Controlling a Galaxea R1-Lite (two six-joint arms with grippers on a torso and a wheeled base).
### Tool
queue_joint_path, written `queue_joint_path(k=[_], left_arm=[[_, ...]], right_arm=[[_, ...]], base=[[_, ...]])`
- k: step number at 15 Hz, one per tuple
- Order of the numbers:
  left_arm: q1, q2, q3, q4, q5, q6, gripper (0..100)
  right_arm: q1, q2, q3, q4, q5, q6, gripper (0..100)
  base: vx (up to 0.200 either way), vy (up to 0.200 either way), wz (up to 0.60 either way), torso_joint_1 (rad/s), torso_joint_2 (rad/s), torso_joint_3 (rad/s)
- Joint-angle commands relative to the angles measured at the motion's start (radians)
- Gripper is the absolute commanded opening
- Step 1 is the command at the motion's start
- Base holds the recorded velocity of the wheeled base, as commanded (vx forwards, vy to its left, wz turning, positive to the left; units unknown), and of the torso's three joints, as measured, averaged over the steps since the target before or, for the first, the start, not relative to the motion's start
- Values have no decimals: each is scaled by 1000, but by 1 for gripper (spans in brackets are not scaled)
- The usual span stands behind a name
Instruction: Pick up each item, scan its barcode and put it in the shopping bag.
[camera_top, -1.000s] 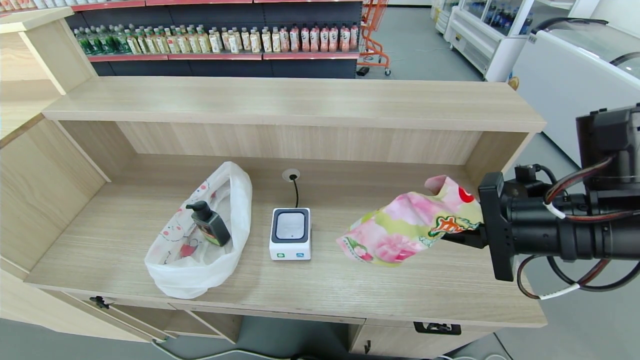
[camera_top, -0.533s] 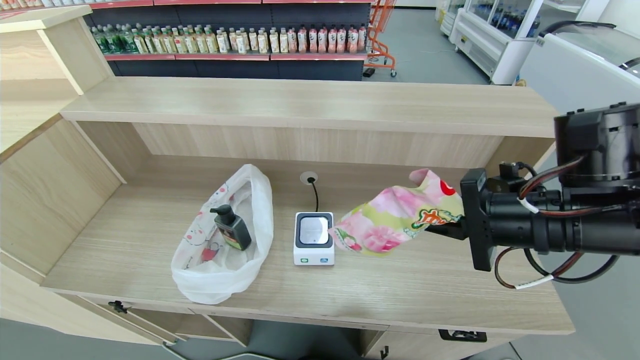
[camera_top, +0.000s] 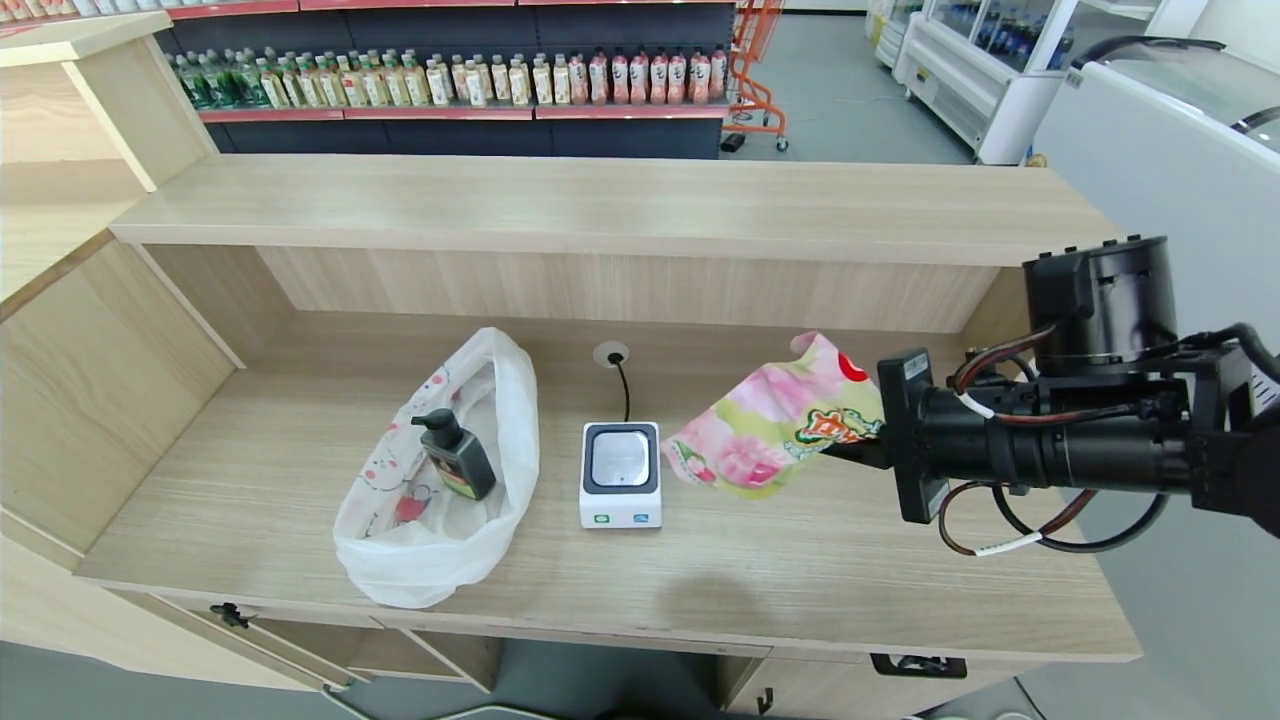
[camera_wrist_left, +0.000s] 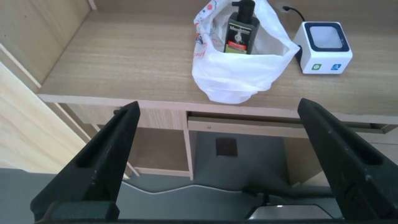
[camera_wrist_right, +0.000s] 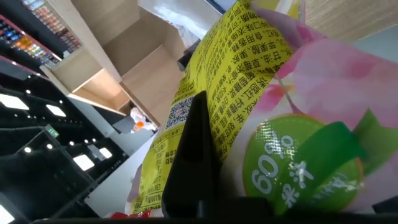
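Packet (camera_top: 775, 435) looks light, soft and crinkly, so I'd guess it flops around and slips if pinched loosely. Right gripper (camera_top: 858, 452) is clamped on one end, holding it in the air just beside the scanner (camera_top: 620, 470). A sealed edge seems the safest spot to grab. Left gripper (camera_wrist_left: 219, 111) is wide open with nothing in it, out in front of the counter (camera_wrist_left: 124, 74).

Passing room on the surface (camera_top: 850, 580) lies left of the shopping bag (camera_top: 440, 570) and right of the scanner (camera_top: 620, 475), where the snack pouch (camera_top: 775, 430) hangs above; a back wall (camera_top: 620, 285) rises behind
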Motion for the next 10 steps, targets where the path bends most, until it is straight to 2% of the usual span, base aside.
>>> queue_joint_path(k=[1, 10], left_arm=[[0, 0, 0, 0, 0, 0, 100], [0, 0, 0, 0, 0, 1, 100]], right_arm=[[2, 43, -10, 1, 1, 7, 0], [40, 191, -20, -160, 13, 36, 0]], base=[[0, 0, 0, 0, 0, 0], [0, 0, 0, 0, 0, 0]])
